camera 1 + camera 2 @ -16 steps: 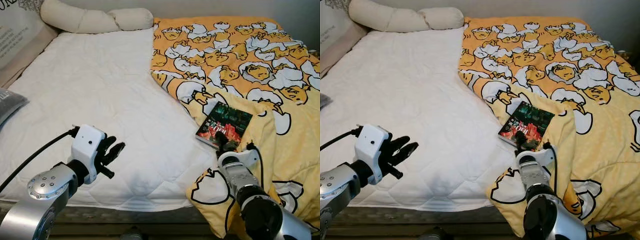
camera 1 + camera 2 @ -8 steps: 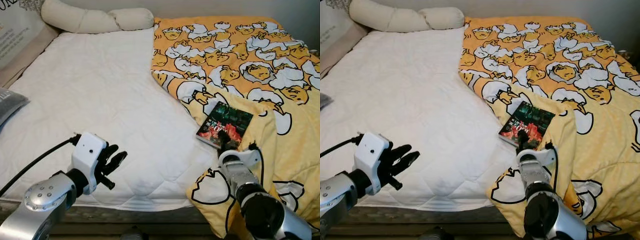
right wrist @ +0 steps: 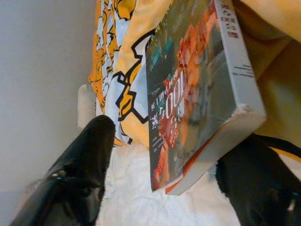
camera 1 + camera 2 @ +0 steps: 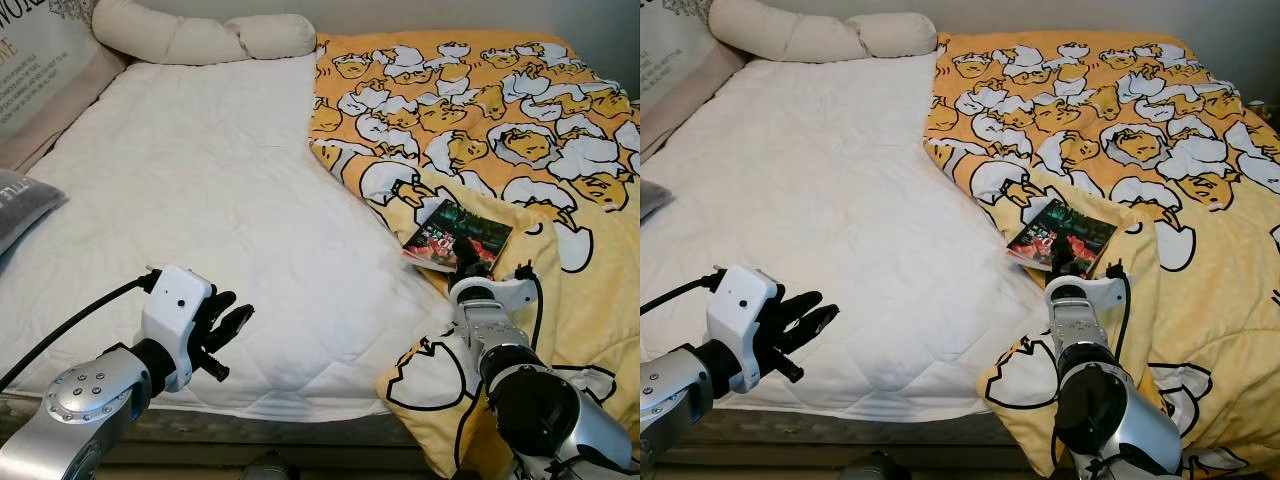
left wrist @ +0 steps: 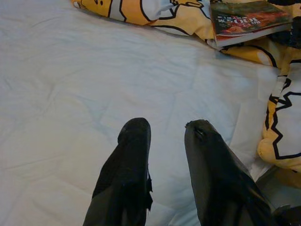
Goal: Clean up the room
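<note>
A paperback book (image 4: 458, 233) with a dark green and red cover lies on the folded edge of the yellow cartoon-print blanket (image 4: 500, 120), at the right of the bed. My right gripper (image 4: 466, 256) is at the book's near edge. In the right wrist view it (image 3: 169, 141) stands open, its two black fingers on either side of the book's (image 3: 188, 103) near corner; one finger is beneath the spine side, the other is apart from the cover. My left gripper (image 4: 230, 322) hovers open over the white mattress (image 4: 200, 170) near the front edge, holding nothing (image 5: 167, 127).
A long cream bolster (image 4: 200, 38) lies at the head of the bed. A beige printed pillow (image 4: 35, 70) and a grey cushion (image 4: 20, 205) sit along the left side. The blanket hangs over the bed's front right corner.
The camera has shifted slightly. My right gripper has pushed forward around the book's near corner, and the book now looks tilted. My left gripper sank a little, then stayed.
</note>
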Robot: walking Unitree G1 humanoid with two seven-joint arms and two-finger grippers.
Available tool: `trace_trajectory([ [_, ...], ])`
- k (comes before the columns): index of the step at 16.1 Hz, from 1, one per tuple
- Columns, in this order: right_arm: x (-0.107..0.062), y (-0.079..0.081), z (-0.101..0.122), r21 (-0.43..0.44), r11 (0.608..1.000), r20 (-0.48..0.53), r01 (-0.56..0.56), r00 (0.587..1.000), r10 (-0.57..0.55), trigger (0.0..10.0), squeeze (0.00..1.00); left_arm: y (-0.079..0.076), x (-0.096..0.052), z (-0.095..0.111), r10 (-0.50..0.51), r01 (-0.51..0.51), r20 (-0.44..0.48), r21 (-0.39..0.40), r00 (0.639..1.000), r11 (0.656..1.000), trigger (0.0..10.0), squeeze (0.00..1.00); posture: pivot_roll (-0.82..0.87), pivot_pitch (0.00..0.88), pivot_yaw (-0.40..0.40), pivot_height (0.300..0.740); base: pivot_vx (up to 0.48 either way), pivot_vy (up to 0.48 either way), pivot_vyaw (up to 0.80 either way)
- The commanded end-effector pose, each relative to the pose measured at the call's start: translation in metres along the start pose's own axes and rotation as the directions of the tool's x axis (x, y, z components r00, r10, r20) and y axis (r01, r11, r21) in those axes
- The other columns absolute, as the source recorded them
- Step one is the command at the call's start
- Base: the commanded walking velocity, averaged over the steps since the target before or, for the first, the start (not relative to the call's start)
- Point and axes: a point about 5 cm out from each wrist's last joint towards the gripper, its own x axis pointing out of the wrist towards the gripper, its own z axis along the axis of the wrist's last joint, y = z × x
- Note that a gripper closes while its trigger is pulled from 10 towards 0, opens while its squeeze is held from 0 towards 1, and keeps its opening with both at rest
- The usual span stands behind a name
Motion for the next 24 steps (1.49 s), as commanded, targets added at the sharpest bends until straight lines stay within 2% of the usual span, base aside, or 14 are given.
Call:
trace_trajectory([
  [1, 0.002, 0.007, 0.003, 0.01, 1.0, 0.019, -0.026, 0.999, 0.026, 0.0, 0.0, -0.001, -0.003, 0.005, 0.006, -0.006, 0.016, 0.018, 1.0, 1.0, 10.0, 0.0, 0.35, 0.0, 0.059, 0.74, 0.0, 0.0, 0.0],
  [19, 0.001, 0.004, 0.002, 0.013, 0.999, 0.019, -0.034, 0.999, 0.034, 0.0, 0.0, -0.003, 0.001, 0.007, -0.021, 0.02, 0.02, 0.02, 1.0, 1.0, 10.0, 0.0, 0.35, 0.0, 0.053, 0.74, 0.0, 0.0, 0.0],
  [24, -0.003, -0.003, -0.006, -0.038, 0.998, -0.04, -0.051, 0.998, 0.049, 0.0, 0.0, -0.002, 0.014, 0.009, -0.017, 0.015, 0.056, 0.02, 0.998, 1.0, 10.0, 0.0, 0.31, 0.0, 0.025, 0.74, 0.0, 0.0, 0.0],
])
